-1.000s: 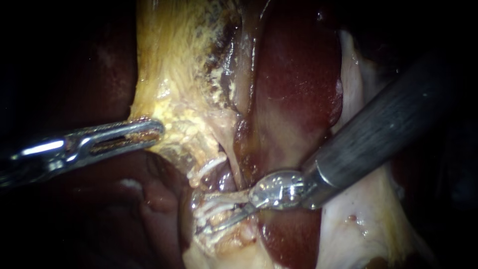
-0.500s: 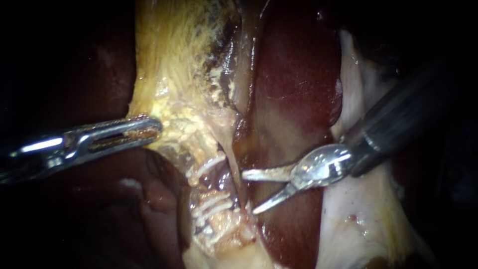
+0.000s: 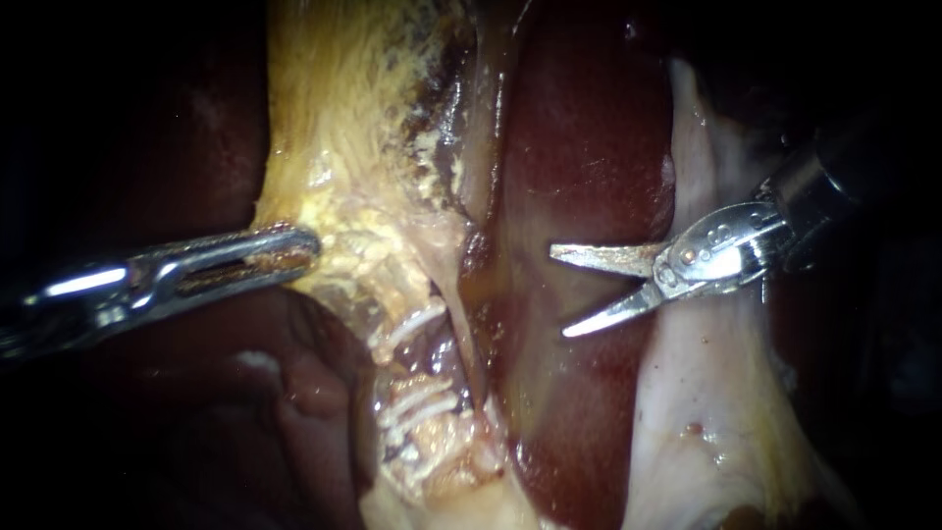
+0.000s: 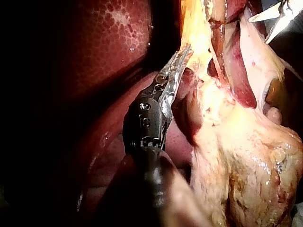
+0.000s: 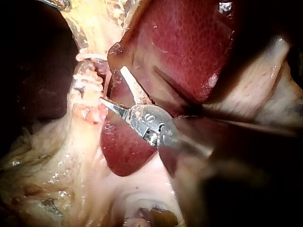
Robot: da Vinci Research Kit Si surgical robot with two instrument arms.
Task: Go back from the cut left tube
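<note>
The cut tube (image 3: 397, 294), judged soft and fragile, is handled only beside its clips (image 3: 417, 404); the right instrument (image 3: 559, 292) claw is spread clear of it, the left instrument (image 3: 292, 251) claw clamped on yellow tissue (image 3: 343, 186).

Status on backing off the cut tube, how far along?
Done: tube parted between clips; right instrument is clear of it, jaws open over the liver. In hand: it has been pulling back over the last second. Remaining: little, perhaps shutting the jaws and easing out further. Left instrument holds yellow tissue.
</note>
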